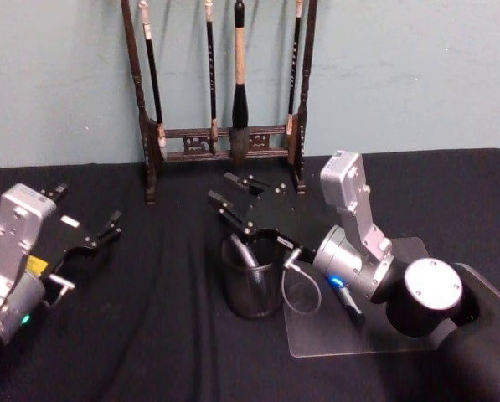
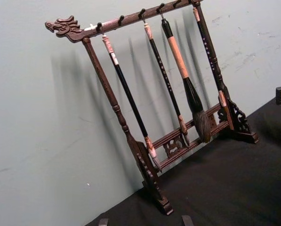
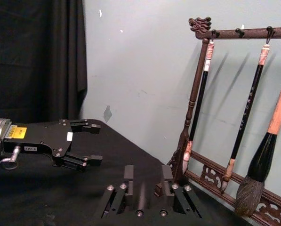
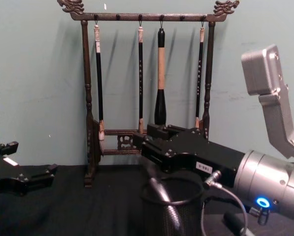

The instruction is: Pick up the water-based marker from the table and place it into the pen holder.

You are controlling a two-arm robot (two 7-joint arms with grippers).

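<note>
Nearest to the chest camera is the grey wrist of my right arm, which reaches in from the right. Its gripper hangs just above the pen holder, a little toward the far rim. The fingers are spread and I see nothing between them.

The water-based marker stands inside the pen holder. It is tilted, with its upper end against the rim on my left side. I think it leans so because the cup is much wider than the marker and nothing inside keeps it upright. The gripper is directly over the opening because this is the place where a marker can drop in without touching the mesh.

The pen holder stands on the black desk, beside the grey mat and in front of the brush rack, well apart from it. I judge the placing as done. What remains is to lift my right arm up and back. I must lift before I pull back, because a low finger could catch the marker's top and tip the light cup.

My left gripper rests over the desk far on the left, fingers spread and empty. It is there, I believe, to leave room for the right arm.
</note>
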